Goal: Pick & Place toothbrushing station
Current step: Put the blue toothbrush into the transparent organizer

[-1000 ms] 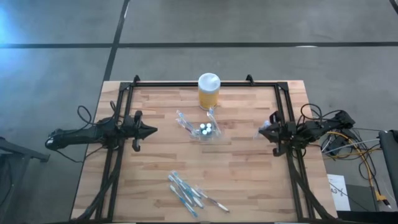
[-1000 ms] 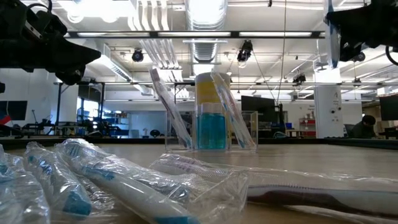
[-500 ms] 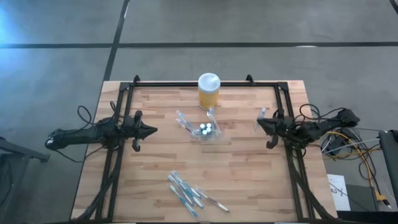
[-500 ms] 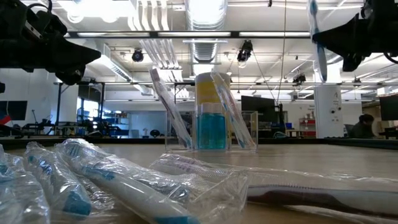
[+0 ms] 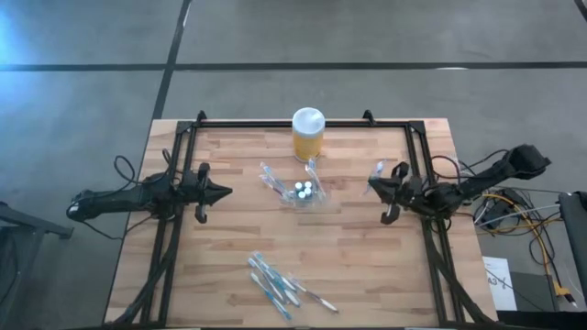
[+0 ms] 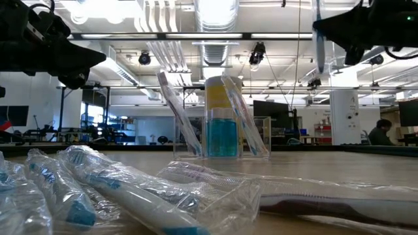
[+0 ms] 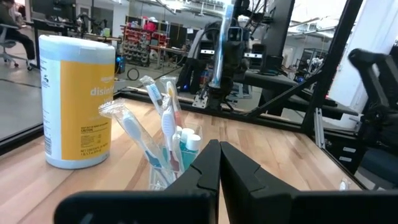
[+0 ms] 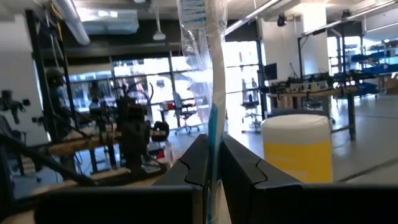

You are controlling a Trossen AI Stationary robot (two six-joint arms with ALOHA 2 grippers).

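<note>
Since the earlier frames, right tool (image 5: 377, 180) has advanced from the desk's right edge toward the middle, carrying a wrapped toothbrush (image 8: 211, 68) upright; left tool (image 5: 223, 192) has not moved. Right tool's fingers are clamped on the toothbrush's mid-shaft, with the head and loose wrapper standing high above them. Left tool is closed on nothing and waits over the desk's (image 5: 367, 266) left side, pointing at the station (image 5: 303, 192). The station stands mid-desk, just in front of the yellow jar (image 5: 307, 134), already holding several brushes leaning outward. Spare wrapped brushes (image 5: 280, 284) lie near the front edge. Risks: the long, thin brush may pivot in the grip; its wrapper may snag a slot; a lowering arm may knock the leaning brushes or tip the light station.
</note>
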